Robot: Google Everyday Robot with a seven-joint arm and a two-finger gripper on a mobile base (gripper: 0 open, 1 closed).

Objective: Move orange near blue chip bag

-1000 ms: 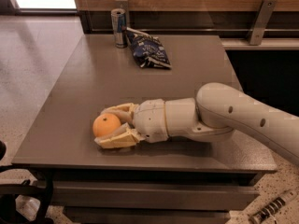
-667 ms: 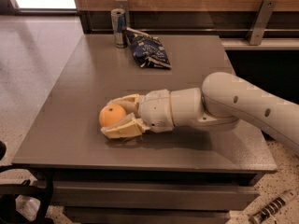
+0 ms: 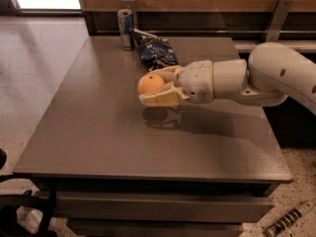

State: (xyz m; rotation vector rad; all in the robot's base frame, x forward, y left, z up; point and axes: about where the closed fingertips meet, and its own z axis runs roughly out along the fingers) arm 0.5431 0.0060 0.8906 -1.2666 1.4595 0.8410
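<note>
My gripper (image 3: 153, 87) reaches in from the right on a white arm and is shut on the orange (image 3: 150, 83), holding it above the grey table (image 3: 98, 132); its shadow falls on the tabletop below. The blue chip bag (image 3: 155, 52), dark blue and crumpled with white print, lies at the back of the table, just behind and slightly right of the orange. The gripper's wrist covers the bag's near right edge.
A slim silver-blue drink can (image 3: 126, 29) stands upright at the table's back edge, left of the bag. A wooden wall and dark ledge run behind the table. The floor lies to the left and in front.
The gripper has lifted the orange off the table and carried it back and to the right, toward the chip bag.
</note>
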